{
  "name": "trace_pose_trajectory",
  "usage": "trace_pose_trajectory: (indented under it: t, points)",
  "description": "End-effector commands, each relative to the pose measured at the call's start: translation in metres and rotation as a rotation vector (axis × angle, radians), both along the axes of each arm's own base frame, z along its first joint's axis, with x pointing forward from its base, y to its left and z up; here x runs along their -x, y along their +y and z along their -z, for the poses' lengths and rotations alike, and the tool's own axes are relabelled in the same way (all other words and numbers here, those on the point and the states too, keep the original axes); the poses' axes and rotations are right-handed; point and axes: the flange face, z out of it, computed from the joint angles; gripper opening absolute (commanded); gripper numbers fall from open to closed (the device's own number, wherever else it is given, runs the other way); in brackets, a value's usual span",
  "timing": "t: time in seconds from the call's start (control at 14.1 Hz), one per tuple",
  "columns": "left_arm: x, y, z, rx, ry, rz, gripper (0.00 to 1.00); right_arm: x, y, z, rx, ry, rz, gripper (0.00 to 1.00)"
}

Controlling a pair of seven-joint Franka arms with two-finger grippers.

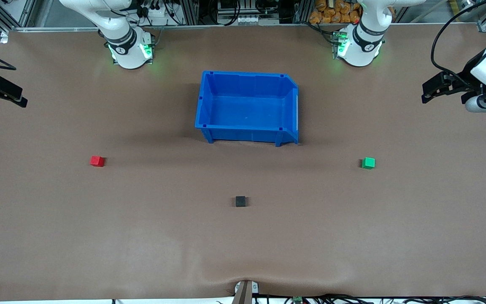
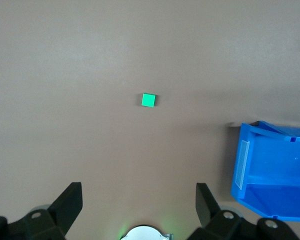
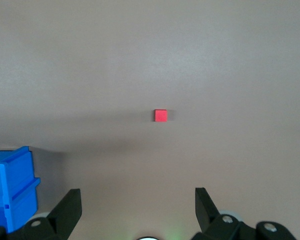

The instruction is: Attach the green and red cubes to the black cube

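Observation:
The black cube sits on the brown table, nearer the front camera than the blue bin. Toward the right arm's end lies the red cube, which also shows in the right wrist view as the red cube. Toward the left arm's end lies the green cube, seen from the left wrist as the green cube. My left gripper hangs open and empty over the table's edge at its own end. My right gripper hangs open and empty over its end. All three cubes lie well apart.
An empty blue bin stands mid-table between the two arm bases, farther from the front camera than all three cubes; its wall shows in the wrist views as the bin and the bin. A clamp sits at the table's near edge.

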Motion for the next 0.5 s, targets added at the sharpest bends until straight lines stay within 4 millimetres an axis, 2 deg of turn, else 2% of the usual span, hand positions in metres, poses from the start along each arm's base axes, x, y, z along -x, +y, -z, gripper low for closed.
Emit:
trace_pose_trajectory:
  t: [0.0, 0.36, 0.43]
  points:
    - [0.004, 0.000, -0.005, -0.006, 0.000, -0.010, 1.00, 0.003, -0.003, 0.000, -0.025, 0.006, -0.006, 1.00]
    - [0.001, -0.005, -0.001, 0.022, 0.008, -0.014, 1.00, 0.003, -0.001, 0.000, -0.025, 0.004, -0.009, 1.00]
    - [-0.005, -0.004, 0.008, 0.018, 0.024, -0.013, 1.00, 0.003, -0.001, 0.000, -0.025, 0.004, -0.009, 1.00]
